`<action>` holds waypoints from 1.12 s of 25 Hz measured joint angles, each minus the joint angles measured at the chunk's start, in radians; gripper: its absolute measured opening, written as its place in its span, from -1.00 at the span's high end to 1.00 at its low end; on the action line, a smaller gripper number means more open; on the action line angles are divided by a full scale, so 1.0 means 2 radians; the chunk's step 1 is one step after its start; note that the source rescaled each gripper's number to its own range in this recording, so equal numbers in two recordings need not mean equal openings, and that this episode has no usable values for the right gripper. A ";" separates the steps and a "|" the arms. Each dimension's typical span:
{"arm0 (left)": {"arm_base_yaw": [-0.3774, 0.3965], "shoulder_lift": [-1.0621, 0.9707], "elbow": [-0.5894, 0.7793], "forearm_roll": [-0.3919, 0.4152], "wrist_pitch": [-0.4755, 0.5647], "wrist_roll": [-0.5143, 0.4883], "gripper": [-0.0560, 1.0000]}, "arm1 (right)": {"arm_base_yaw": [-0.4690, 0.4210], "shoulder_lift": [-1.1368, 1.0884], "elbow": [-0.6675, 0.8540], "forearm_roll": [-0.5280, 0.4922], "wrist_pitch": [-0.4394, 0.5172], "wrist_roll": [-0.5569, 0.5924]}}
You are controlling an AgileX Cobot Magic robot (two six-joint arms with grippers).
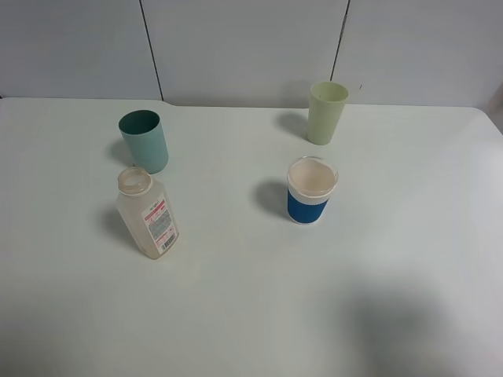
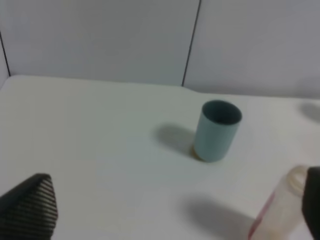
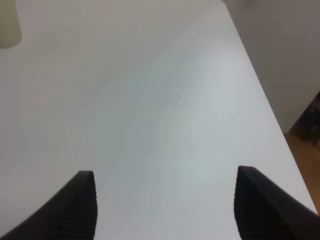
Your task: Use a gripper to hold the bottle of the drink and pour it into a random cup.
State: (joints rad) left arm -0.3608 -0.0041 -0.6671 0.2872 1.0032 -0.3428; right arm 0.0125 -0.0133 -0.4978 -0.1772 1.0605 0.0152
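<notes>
Bottle (image 2: pixel 280 212) beside left tool (image 2: pixel 165 220)

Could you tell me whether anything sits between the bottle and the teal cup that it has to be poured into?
Nothing visible does. The bottle stands just in front of the teal cup, with only bare table between them; the other two cups stand well off to the right.

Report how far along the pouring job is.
Nothing looks done yet. The bottle stands upright and uncapped on the table, just in front of the teal cup, ungrasped. In hand: the left gripper has its jaws wide open, with the bottle at one jaw's edge in the left wrist view. The right gripper is open over bare table. Grasping, lifting and pouring all remain.
</notes>
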 joint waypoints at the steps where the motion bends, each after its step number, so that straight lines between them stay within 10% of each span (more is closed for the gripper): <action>1: 0.000 0.000 0.000 -0.004 0.003 0.007 -1.00 | 0.000 0.000 0.000 0.000 0.000 0.000; 19: 0.000 -0.001 -0.055 -0.044 0.005 0.090 -1.00 | 0.000 0.000 0.000 0.000 0.000 0.000; 28: 0.000 -0.002 -0.129 -0.009 0.104 0.097 -1.00 | 0.000 0.000 0.000 0.000 0.000 0.000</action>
State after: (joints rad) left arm -0.3608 -0.0071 -0.9251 0.2700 1.2113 -0.1484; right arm 0.0125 -0.0133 -0.4978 -0.1772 1.0605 0.0152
